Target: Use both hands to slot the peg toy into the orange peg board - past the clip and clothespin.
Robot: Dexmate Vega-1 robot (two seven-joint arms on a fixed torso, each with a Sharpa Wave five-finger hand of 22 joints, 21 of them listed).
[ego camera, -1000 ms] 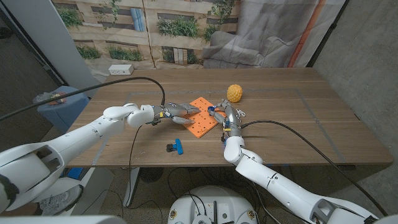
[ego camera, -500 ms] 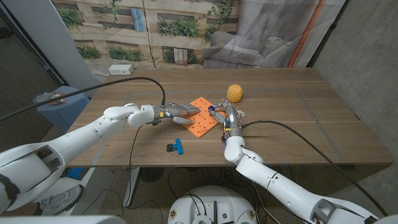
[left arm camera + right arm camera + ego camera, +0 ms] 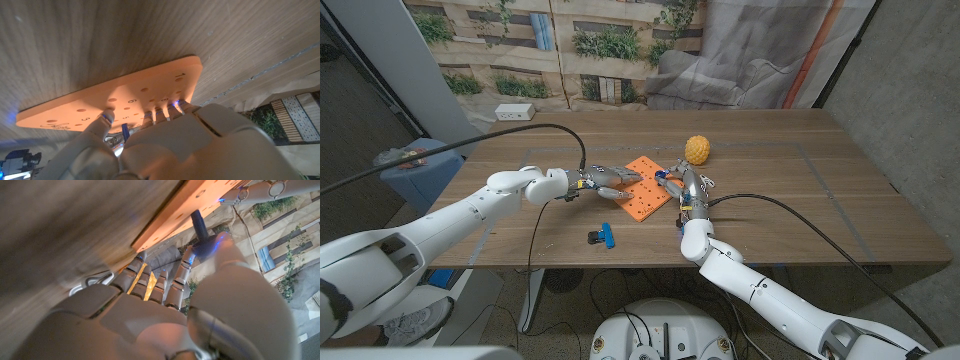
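Note:
The orange peg board [image 3: 642, 188] lies on the table's middle, with numbered holes on its face [image 3: 125, 95]. My left hand [image 3: 605, 181] reaches it from the left, fingertips [image 3: 170, 107] pressing on the board's face. My right hand [image 3: 680, 187] stands at the board's right edge and pinches the dark blue peg toy [image 3: 200, 227] between thumb and fingers. The peg hangs just over the board's face, tilted toward it. The blue clothespin [image 3: 603, 236] lies nearer the front edge. A wire clip [image 3: 95, 282] lies by my right hand.
A yellow bumpy ball [image 3: 697, 149] sits just behind the board, close to my right hand. A black cable [image 3: 790, 205] runs across the table to the right. The table's front edge [image 3: 620, 262] is a short way past the clothespin.

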